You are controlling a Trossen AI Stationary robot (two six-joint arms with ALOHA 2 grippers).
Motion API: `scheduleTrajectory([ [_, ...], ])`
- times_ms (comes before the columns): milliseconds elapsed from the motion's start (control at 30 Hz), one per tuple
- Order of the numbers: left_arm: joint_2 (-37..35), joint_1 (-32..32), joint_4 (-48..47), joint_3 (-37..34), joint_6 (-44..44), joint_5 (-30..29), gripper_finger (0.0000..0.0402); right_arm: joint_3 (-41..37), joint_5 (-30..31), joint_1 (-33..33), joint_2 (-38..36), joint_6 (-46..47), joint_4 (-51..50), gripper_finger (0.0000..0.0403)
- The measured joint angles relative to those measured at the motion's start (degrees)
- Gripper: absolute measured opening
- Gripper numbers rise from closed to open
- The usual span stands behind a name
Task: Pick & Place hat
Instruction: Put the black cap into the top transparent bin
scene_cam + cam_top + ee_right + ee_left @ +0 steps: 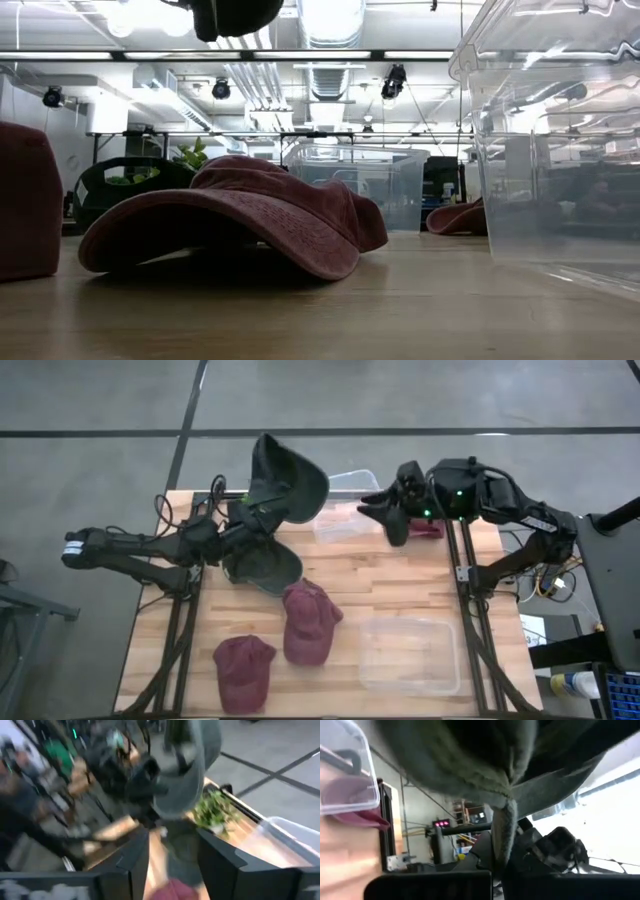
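While the wooden tabletop (400,595) carries two clear bins, one (410,653) at five o'clock and one (345,510) at twelve, the left end effector (262,510) is clenched on a dark green cap (285,482) lifted at eleven o'clock. Two maroon caps (308,622) (243,670) lie at six and seven. The right end effector (392,512), fingers spread, hovers at one o'clock above a third maroon cap (428,529).

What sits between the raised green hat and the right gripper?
In the high view, only the far clear bin lies between the green hat and the right gripper.
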Motion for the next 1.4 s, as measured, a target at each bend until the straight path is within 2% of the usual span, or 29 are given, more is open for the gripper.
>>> scheduleTrajectory([
  [167, 0.35, 0.0, 4.19, 0.68, 6.6, -0.82, 0.0005, -6.36, 0.24, -1.41, -0.39, 1.86, 9.83, 0.0193],
  [433, 0.48, 0.0, 4.36, 1.3, 8.65, -0.84, 0.0005, -14.37, -0.31, -1.87, 2.61, 3.98, 32.33, 0.0217],
  [533, 0.48, 0.0, 4.98, 1.3, 9.12, -0.82, 0.0005, -15.07, 2.16, -1.99, 4.7, 4.12, 36.24, 0.0217],
  [733, 0.48, -0.02, 5.16, 1.3, 8.65, -0.77, 0.0005, -13.82, 2.37, -2.74, 9.03, 3.14, 40.45, 0.0215],
  [867, 0.48, -0.02, 5.19, 1.3, 8.62, -0.43, 0.0005, -12.51, 3.74, -2.8, 9.97, 2.24, 41.29, 0.018],
  [933, 0.48, -0.02, 5.19, 1.3, 8.57, -0.32, 0.0005, -12.41, 3.73, -3.37, 9.97, 2.32, 41.11, 0.0136],
  [1033, 0.48, 0.0, 5.3, 1.3, 8.18, 0.46, 0.0005, -12.36, 1.97, -4.31, 9.69, 1.9, 41.03, 0.0039],
  [1067, 0.48, 0.02, 5.38, 1.3, 8.15, 0.81, 0.0005, -12.36, 2.11, -4.39, 9.62, 1.58, 40.98, 0.0026],
  [1200, 0.44, -0.04, 6.12, 1.43, 8.2, 1.52, 0.0012, -12.36, 0.59, -4.97, 9.01, 2.15, 40.91, 0.0013],
  [1400, 0.42, -0.07, 6.52, 1.43, 8.52, 3.66, 0.0028, -12.36, -5.13, -6.47, 7.61, 5.65, 39.45, 0.001],
])
